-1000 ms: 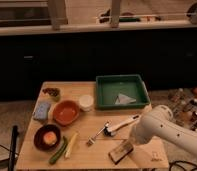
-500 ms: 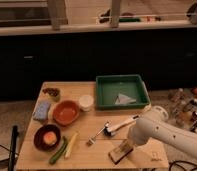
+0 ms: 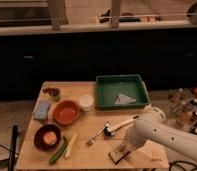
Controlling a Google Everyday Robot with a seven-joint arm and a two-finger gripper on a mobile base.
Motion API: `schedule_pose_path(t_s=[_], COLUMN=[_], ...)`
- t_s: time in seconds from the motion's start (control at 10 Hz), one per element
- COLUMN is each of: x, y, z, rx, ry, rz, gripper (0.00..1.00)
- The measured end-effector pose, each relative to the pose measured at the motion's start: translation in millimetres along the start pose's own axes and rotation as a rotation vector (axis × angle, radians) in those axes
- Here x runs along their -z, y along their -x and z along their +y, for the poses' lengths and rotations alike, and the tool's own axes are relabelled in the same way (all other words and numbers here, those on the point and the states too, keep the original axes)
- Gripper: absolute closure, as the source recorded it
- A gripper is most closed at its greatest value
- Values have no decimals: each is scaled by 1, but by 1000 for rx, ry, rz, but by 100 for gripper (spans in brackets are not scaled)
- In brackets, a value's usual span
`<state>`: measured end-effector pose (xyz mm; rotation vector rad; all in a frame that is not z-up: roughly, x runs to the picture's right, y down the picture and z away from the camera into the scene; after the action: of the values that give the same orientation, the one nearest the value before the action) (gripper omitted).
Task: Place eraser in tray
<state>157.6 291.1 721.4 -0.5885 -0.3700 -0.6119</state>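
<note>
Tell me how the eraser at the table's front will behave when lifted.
The eraser looks like a small flat block, so it probably stays stiff and won't roll. Being small, it is likely light. The gripper sits at it near the table's front edge, so a nudge might slide it off.

At back right corner: tray (image 3: 121, 77), folded scrap (image 3: 124, 99) inside. Near front edge, right of centre: eraser (image 3: 116, 156), gripper (image 3: 125, 148) right at it. Between tray and eraser: brush (image 3: 117, 124). Along left edge, back to front: small dish (image 3: 52, 92), sponge (image 3: 42, 110), front bowl (image 3: 47, 137). Right of sponge: wide bowl (image 3: 66, 112), then cup (image 3: 85, 102).
</note>
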Motion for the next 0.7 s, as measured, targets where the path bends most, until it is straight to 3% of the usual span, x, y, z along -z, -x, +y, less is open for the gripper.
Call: schedule_pose_path(t_s=[0.3,0.7], x=[-3,-23], y=[13,19], z=[0,-4], rx=[30,44], ry=[18,13], rz=[-28,-138], gripper=[20,20])
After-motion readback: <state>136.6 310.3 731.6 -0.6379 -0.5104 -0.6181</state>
